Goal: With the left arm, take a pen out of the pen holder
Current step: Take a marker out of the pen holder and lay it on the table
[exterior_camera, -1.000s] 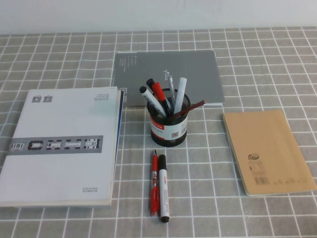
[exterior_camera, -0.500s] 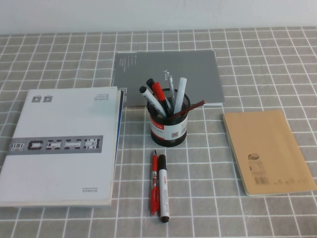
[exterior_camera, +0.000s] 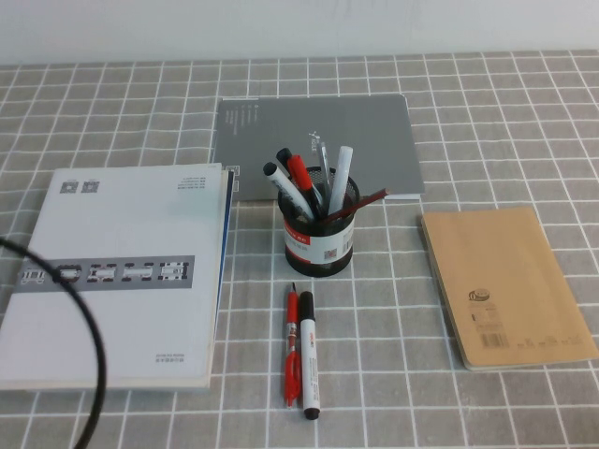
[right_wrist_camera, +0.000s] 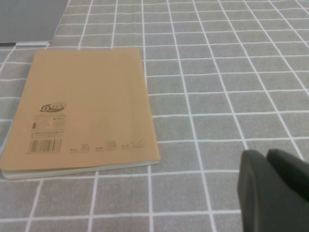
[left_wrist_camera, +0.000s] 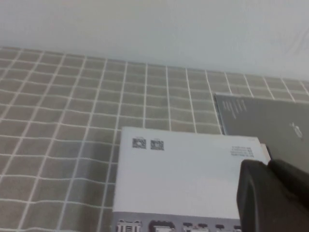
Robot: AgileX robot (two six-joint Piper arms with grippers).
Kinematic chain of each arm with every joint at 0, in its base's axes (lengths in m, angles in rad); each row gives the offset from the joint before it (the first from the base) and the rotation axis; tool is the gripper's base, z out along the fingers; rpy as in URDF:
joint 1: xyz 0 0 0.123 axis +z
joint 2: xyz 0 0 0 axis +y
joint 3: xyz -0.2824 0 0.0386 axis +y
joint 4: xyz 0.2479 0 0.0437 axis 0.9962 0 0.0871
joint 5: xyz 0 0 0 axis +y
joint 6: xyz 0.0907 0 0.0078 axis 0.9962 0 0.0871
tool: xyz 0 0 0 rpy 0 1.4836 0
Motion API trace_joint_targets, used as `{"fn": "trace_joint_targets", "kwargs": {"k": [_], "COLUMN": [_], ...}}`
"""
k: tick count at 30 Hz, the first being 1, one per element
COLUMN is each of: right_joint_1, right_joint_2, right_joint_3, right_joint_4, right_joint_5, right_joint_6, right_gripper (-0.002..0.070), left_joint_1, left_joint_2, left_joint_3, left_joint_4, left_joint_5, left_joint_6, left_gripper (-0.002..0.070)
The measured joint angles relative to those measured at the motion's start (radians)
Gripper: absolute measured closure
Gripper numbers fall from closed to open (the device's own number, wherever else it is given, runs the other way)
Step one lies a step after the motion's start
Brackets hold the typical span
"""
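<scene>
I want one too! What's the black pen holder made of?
The pen holder looks like black metal mesh, maybe plastic: its upper wall looks see-through. Left gripper, shut, is by the white book; right gripper by the brown notebook.

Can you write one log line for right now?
left gripper: jaws shut, by white book | right gripper: jaws shut, near tan notebook | pen holder: holds pens, no gripper at it

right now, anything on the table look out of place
A red pen and a marker lie loose in front of the pen holder; a black cable arcs over the white book. Left end effector hovers over it, right end effector beside the tan notebook.
</scene>
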Motion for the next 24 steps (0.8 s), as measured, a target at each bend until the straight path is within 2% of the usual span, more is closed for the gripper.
{"fn": "trace_joint_targets", "kwargs": {"k": [4, 6, 9, 12, 19, 21, 24], "right_joint_1": [0.0, 0.0, 0.0, 0.0, 0.0, 0.0, 0.0], "right_joint_2": [0.0, 0.0, 0.0, 0.0, 0.0, 0.0, 0.0], "right_joint_3": [0.0, 0.0, 0.0, 0.0, 0.0, 0.0, 0.0], "right_joint_4": [0.0, 0.0, 0.0, 0.0, 0.0, 0.0, 0.0], "right_joint_5": [0.0, 0.0, 0.0, 0.0, 0.0, 0.0, 0.0], "right_joint_6": [0.0, 0.0, 0.0, 0.0, 0.0, 0.0, 0.0], "right_gripper": [0.0689, 0.0689, 0.0689, 0.0689, 0.0689, 0.0689, 0.0689], "left_joint_1": [-0.073, -0.147, -0.262, -0.335, -0.364, -0.364, -0.365], "left_joint_2": [0.102, 0.148, 0.214, 0.31, 0.554, 0.624, 0.721], "left_joint_3": [-0.019, -0.019, -0.019, -0.021, -0.021, -0.021, -0.023], "left_joint_4": [-0.011, 0.008, 0.075, 0.159, 0.385, 0.451, 0.527], "left_joint_5": [-0.065, -0.138, -0.266, -0.405, -0.649, -0.738, -0.91], "left_joint_6": [0.019, 0.011, -0.032, -0.101, -0.382, -0.455, -0.561], "left_gripper": [0.0677, 0.0677, 0.0677, 0.0677, 0.0664, 0.0629, 0.0526]}}
